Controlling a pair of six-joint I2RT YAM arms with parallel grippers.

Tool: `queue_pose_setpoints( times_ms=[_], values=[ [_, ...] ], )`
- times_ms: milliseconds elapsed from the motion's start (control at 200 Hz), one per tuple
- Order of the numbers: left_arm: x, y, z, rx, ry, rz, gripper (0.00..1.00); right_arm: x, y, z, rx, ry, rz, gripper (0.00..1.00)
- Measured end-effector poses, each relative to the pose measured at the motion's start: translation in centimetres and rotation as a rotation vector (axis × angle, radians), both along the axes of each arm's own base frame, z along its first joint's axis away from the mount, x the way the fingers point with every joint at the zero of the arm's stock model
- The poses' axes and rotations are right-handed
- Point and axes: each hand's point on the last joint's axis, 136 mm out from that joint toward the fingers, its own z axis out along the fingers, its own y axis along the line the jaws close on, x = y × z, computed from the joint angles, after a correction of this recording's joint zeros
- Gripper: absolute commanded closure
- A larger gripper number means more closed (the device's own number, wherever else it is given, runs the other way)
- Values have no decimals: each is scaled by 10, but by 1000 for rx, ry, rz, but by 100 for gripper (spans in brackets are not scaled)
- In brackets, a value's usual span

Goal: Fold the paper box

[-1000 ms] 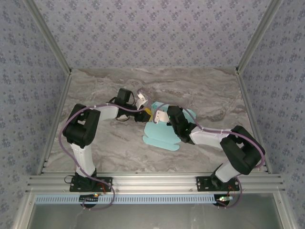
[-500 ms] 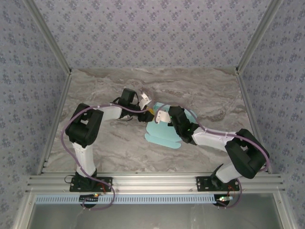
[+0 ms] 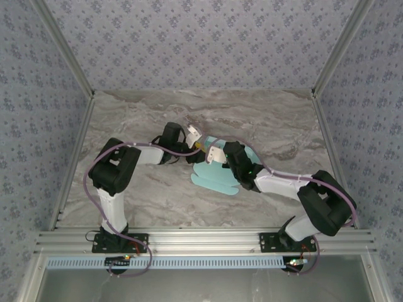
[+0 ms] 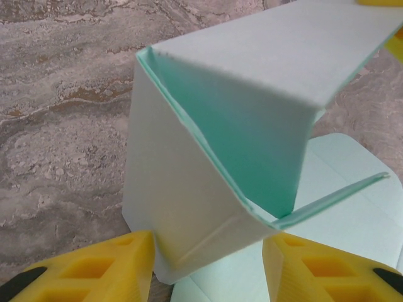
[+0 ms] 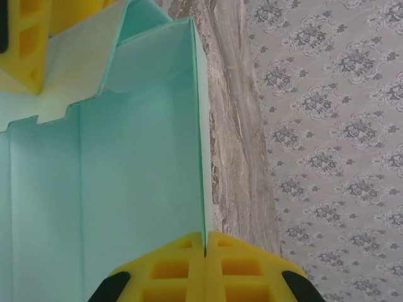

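Note:
The paper box (image 3: 214, 179) is pale turquoise card, partly folded, at the middle of the table. Its flat flaps lie toward the near side. My right gripper (image 3: 216, 153) is shut on the thin edge of an upright wall of the box (image 5: 138, 170), and its yellow fingers (image 5: 170, 270) meet on the card at the gripper's tip (image 5: 205, 238). My left gripper (image 3: 196, 139) comes in from the left. Its fingers (image 4: 94, 267) stand apart, with a creased, raised corner of the box (image 4: 220, 145) between them at the gripper's mouth (image 4: 208, 246). One left finger (image 5: 22, 44) rests against a pale flap.
The grey marbled table (image 3: 271, 126) has patterned walls (image 3: 201, 38) on three sides and an aluminium rail (image 3: 201, 239) along the near edge. Both arms cross toward the centre, with their wrists close together over the box.
The left gripper has moved right, up against the box's raised panel. The right gripper has kept its hold and shifted slightly toward the near side. The box's near flaps have barely moved.

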Motion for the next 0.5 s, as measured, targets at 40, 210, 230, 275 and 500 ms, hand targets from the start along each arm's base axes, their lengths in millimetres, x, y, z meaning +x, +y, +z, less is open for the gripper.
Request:
queue_pose_setpoints(
  times_ms=[40,210,230,275,500],
  values=[
    [0,0,1,-5,-5,2,50,0,-1,0,0,-5,-5,100],
    [0,-1,3,-23,-18,-3,49,4,-4,-3,-7,-20,-33,100],
    [0,-2,4,-25,-19,-5,49,5,-4,-3,-7,-23,-35,100],
    [0,-2,5,-30,-20,-10,49,6,-4,-2,-6,-27,-39,100],
    [0,-3,5,-38,-25,-15,50,7,-3,-4,-9,-39,-51,100]
  ],
)
